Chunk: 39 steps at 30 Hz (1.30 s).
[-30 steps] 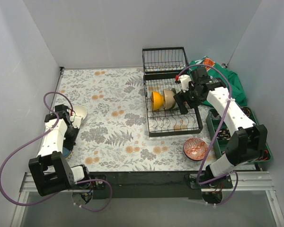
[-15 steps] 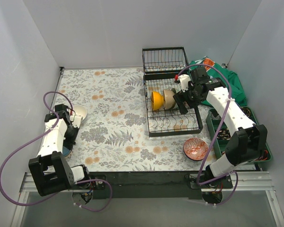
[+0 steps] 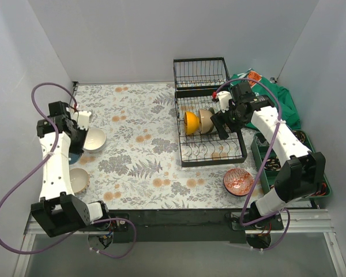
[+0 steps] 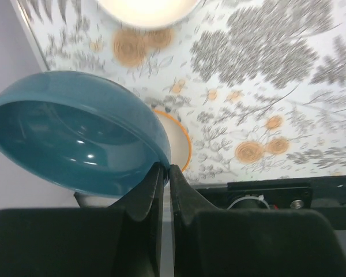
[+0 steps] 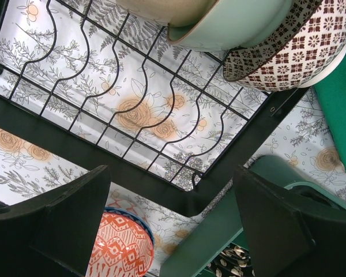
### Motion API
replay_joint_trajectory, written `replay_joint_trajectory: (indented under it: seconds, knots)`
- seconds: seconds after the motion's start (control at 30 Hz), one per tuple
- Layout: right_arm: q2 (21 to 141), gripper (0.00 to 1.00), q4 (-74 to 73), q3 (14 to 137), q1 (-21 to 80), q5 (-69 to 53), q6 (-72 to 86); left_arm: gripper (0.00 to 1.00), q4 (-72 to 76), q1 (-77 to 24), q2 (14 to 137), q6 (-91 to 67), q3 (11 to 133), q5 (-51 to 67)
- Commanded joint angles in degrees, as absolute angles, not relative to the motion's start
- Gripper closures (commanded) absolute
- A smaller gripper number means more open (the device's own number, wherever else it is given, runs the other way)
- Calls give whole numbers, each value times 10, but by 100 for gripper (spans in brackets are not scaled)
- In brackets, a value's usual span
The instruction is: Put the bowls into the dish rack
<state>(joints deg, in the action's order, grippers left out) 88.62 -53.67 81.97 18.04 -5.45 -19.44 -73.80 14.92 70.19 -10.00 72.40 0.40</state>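
Bowls, small, round, glazed ceramic, assorted colours; step in hand judged to be the carry of one bowl toward the far left of the bench. Item held: blue bowl (image 4: 75,135), smooth and glossy, deep teal inside, pinched by its thin rim between the pressed-together fingers of the left tool (image 4: 164,168), tilted on edge, clear of the floral-print bench (image 3: 138,156). Below that tool, on the bench and not yet loaded: cream bowl with orange rim (image 4: 181,144); beyond it, plain cream-white bowl (image 4: 145,7). Dish rack: black wire, rectangular, rows of curved slots, well apart from the left tool, across the bench. Right tool (image 5: 172,173): fingers spread wide, holding nothing, hovering over the rack's open rows. Ahead of it, standing on edge in the slots: mint green bowl (image 5: 236,29) and brown-and-white patterned bowl (image 5: 288,49); further along, yellow-orange bowl (image 3: 190,123). Beneath the right tool, outside the rack: red patterned bowl (image 5: 118,245), beside a green plastic tray (image 5: 230,231). Next move, as judged: bring the blue bowl to the far left of the bench, keeping it on edge; slick glaze and a rim-only pinch call for a firm, steady hold
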Motion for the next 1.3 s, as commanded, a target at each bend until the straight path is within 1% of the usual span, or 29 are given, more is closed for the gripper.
replay_joint_trajectory:
  seconds: [0.0, 0.07, 0.1, 0.23, 0.27, 0.3, 0.37, 0.47, 0.53, 0.57, 0.6, 0.63, 0.67, 0.7, 0.73, 0.77, 0.8, 0.83, 0.87, 0.97, 1.13, 1.27]
  knots:
    - [883, 5, -519, 829, 183, -47, -192, 100, -759, 146, 743, -91, 831, 186]
    - [882, 5, -517, 828, 183, -40, -194, 100, -750, 141, 768, -103, 859, 250]
    - [879, 5, -515, 827, 184, -37, -196, 100, -742, 137, 779, -113, 873, 310]
    - [861, 5, -512, 811, 184, -15, -204, 100, -701, 108, 825, -177, 933, 469]
    - [855, 5, -512, 805, 183, -5, -206, 100, -680, 99, 847, -210, 939, 502]
    - [842, 5, -511, 790, 183, -3, -209, 100, -663, 83, 854, -234, 943, 564]
    - [826, 4, -511, 776, 183, 29, -212, 100, -616, 69, 868, -268, 945, 620]
    - [797, 4, -515, 752, 167, 46, -200, 100, -593, 34, 912, -270, 967, 724]
    - [781, 4, -519, 744, 151, 54, -197, 100, -518, 14, 912, -361, 941, 766]
    - [776, 4, -521, 744, 147, 66, -198, 100, -371, 8, 903, -420, 910, 799]
    - [767, 4, -523, 744, 142, 72, -199, 100, -275, -16, 892, -573, 845, 809]
    - [764, 4, -523, 745, 132, 77, -199, 100, -170, -25, 873, -655, 802, 815]
    - [756, 4, -523, 745, 126, 85, -200, 100, 64, -32, 868, -734, 765, 809]
    - [753, 4, -523, 746, 120, 87, -200, 100, 179, -39, 865, -829, 692, 796]
    - [751, 4, -523, 745, 108, 90, -200, 100, 295, -47, 868, -990, 660, 779]
    - [747, 4, -523, 743, 101, 96, -201, 100, 406, -52, 889, -1027, 650, 756]
    - [743, 4, -523, 741, 96, 99, -204, 100, 400, -65, 904, -1029, 653, 747]
    - [741, 4, -526, 740, 88, 104, -206, 100, 435, -70, 916, -1082, 645, 739]
    - [739, 4, -527, 737, 84, 106, -207, 100, 506, -76, 938, -1096, 643, 732]
    - [737, 4, -533, 736, 69, 116, -214, 100, 608, -94, 993, -1164, 652, 715]
    - [735, 4, -548, 734, 50, 121, -223, 100, 734, -112, 1074, -1262, 669, 688]
    - [735, 5, -550, 732, 40, 125, -227, 100, 840, -120, 1127, -1317, 657, 670]
